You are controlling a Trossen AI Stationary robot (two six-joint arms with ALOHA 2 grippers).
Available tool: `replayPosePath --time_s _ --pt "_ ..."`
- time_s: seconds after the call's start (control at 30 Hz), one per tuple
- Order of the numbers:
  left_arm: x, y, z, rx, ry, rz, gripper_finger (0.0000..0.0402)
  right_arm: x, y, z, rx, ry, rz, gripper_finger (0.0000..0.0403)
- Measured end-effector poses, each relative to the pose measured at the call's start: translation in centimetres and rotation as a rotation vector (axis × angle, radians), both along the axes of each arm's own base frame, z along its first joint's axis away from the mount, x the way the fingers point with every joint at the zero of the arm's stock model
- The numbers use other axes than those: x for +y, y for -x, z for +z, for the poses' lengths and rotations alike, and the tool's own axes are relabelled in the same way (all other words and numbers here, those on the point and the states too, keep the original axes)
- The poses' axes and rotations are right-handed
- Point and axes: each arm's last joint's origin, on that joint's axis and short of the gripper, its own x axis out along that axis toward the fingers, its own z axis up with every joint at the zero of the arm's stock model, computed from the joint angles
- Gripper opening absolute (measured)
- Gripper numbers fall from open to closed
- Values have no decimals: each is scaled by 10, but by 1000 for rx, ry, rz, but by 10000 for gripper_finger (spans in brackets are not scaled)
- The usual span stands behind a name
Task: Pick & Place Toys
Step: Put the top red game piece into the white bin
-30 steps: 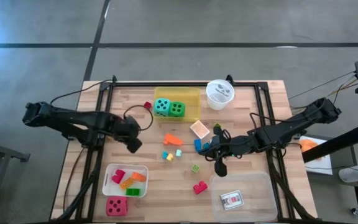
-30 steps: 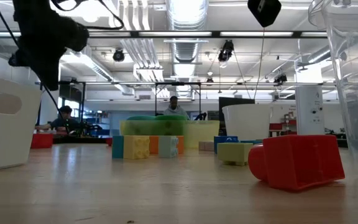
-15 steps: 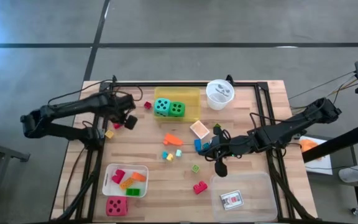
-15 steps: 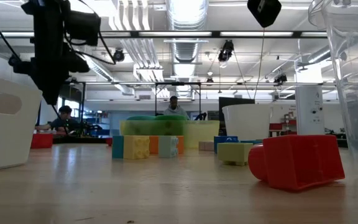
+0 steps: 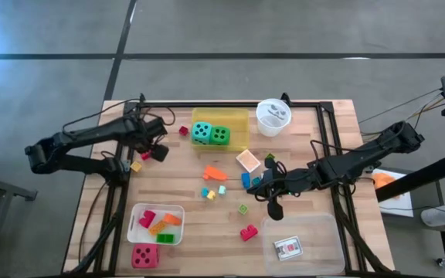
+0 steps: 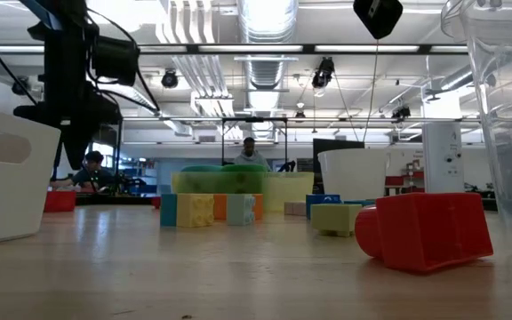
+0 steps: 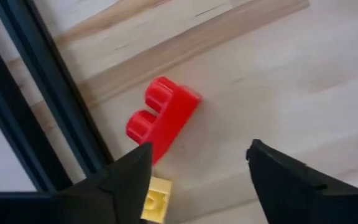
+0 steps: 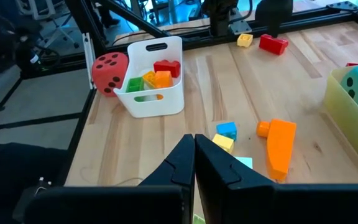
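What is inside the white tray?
The white tray holds red, orange, yellow and green blocks. Anything beneath them is covered. The red die sits outside, beside it.

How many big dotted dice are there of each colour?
Teal die: 1
Green die: 1
Red die: 1
Total: 3

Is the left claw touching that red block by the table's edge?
Apart. In the left wrist view the left gripper is open, and its fingers are still above the red block.
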Motion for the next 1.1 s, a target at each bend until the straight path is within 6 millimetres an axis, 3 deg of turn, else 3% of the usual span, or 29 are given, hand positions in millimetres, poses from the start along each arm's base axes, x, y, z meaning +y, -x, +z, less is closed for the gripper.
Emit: replayPosePath --time_s 0.27,0.7,1.1 --pt "2 7 -14 40 -9 -39 293 0 0 0 -1 -1 0 9" --pt "15 2 -34 49 15 100 295 0 -1 2 -17 -7 -1 9" --pt "28 -7 -65 195 63 47 295 1 -1 1 -13 -12 14 9"
